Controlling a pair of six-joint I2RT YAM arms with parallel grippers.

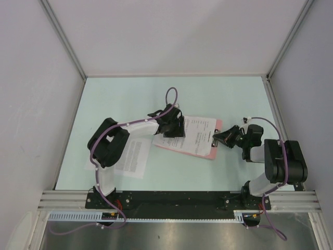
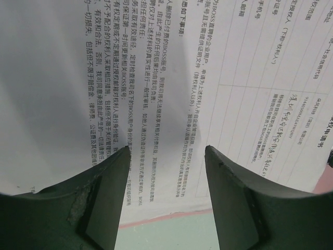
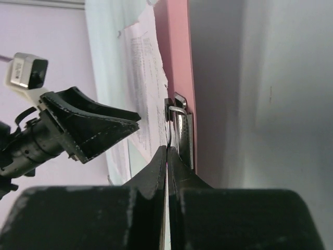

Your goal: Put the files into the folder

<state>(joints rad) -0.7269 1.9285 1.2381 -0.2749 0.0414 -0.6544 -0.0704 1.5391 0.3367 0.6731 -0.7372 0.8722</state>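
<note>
- The right pincer [image 3: 166, 150] is pressed together on the thin metal clip [image 3: 182, 130], which sits at the short edge of the pink folder [image 3: 179, 52], right at its fingertips.
- Just past those tips the files [image 1: 196, 133] lie flat on the folder, between the two pincers.
- The left pincer [image 2: 166, 148] has its fingers spread apart with nothing between them. It is poised above the printed sheets, which fill the view ahead of its tips.
- Beneath its fingers a thin pink border of the folder shows, then the table [image 2: 171, 237].
- One loose sheet [image 1: 132, 156] lies on the table behind the left pincer, away from the right one and partly under the left arm.
</note>
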